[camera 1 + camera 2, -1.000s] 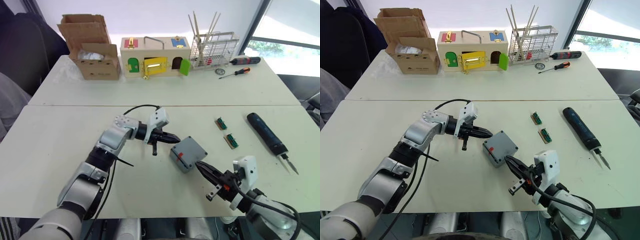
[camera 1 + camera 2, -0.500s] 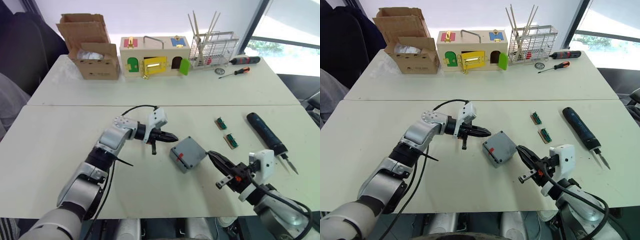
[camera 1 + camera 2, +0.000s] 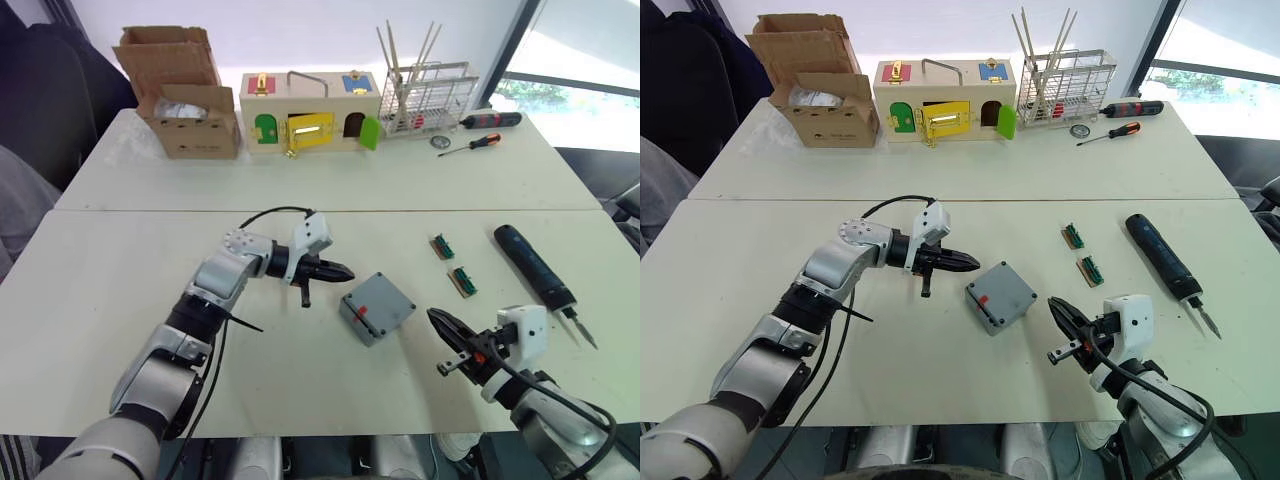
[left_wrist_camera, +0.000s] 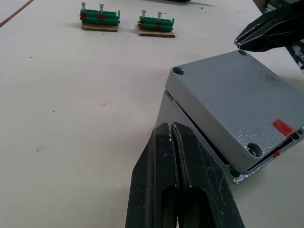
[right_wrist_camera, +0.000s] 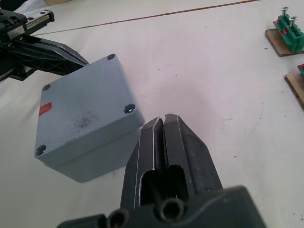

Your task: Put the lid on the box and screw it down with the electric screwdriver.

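The lid (image 3: 381, 300) is seen sitting on the box (image 5: 97, 156) in the middle of the tabletop (image 3: 120, 300). The left tool (image 3: 343, 272) and right tool (image 3: 434, 318) are kept pressed together, holding nothing, one on each side of the box. The electric screwdriver (image 3: 534, 266) is seen lying well apart, on the right.

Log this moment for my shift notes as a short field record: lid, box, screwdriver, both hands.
lid: resting slightly askew on the box, red mark up, screw holes empty
box: on the table between both hands
electric screwdriver: lying on the table at the robot's right, untouched
left hand: shut, empty, tips beside the box
right hand: shut, empty, apart from the box
screw strips: two green ones, between box and screwdriver
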Robot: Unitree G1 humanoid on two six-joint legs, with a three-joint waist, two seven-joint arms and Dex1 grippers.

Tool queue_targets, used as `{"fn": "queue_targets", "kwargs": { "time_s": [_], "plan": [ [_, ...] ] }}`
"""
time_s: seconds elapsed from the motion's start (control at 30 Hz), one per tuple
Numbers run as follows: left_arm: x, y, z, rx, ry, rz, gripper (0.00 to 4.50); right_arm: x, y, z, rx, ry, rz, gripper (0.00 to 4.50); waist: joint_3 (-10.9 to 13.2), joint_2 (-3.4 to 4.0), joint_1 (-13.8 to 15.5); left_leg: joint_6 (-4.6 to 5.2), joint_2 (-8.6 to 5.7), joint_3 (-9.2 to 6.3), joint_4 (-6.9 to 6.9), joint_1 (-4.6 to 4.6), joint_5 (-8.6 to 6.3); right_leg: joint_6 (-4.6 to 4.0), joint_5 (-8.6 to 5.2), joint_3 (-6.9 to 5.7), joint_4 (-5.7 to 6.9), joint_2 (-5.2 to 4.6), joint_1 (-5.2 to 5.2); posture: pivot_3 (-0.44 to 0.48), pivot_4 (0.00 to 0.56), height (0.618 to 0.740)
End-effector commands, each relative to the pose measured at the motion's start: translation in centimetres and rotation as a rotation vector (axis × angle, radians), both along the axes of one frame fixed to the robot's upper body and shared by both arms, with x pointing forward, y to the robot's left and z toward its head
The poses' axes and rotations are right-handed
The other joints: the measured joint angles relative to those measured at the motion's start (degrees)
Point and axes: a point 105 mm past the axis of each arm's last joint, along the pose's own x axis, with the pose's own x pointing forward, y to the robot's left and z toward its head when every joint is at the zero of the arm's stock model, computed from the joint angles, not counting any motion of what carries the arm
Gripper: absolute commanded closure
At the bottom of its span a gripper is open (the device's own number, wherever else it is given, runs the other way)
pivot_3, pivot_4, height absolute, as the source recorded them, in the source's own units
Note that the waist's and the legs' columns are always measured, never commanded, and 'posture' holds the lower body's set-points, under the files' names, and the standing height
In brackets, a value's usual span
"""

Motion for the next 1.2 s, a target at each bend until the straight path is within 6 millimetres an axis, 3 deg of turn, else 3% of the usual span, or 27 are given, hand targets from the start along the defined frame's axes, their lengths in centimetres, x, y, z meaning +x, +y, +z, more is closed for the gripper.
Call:
{"fn": "queue_targets", "kwargs": {
  "time_s": [0.03, 0.9, 1.2],
  "plan": [
    [-0.2, 0.0, 1.2, -0.044, -0.029, 0.003, 4.50, 0.7, 0.3, 0.5, 0.003, -0.046, -0.001, 4.42, 0.0, -0.02, 0.0, 0.00, 0.00, 0.00, 0.00, 0.00, 0.00, 0.00, 0.00, 0.00, 0.00, 0.00, 0.00, 0.000, 0.150, 0.728],
    [-0.1, 0.0, 1.3, -0.048, -0.026, 0.024, 4.50, 1.1, 2.5, 0.7, 0.047, -0.065, 0.081, 4.42, 0.1, -0.16, 0.0, -0.01, -0.01, 0.03, -0.27, -0.03, 0.01, 0.02, 0.02, -0.01, -0.37, 0.08, 0.03, 0.000, 0.150, 0.728],
    [-0.2, 0.0, 1.3, -0.052, -0.025, 0.021, 4.50, 1.3, 1.5, 0.9, 0.010, -0.091, 0.041, 4.42, 0.1, -0.17, 0.0, -0.01, -0.03, 0.04, -0.27, -0.02, 0.01, 0.02, 0.03, -0.01, -0.38, 0.10, 0.03, 0.000, 0.150, 0.728]
  ]
}}
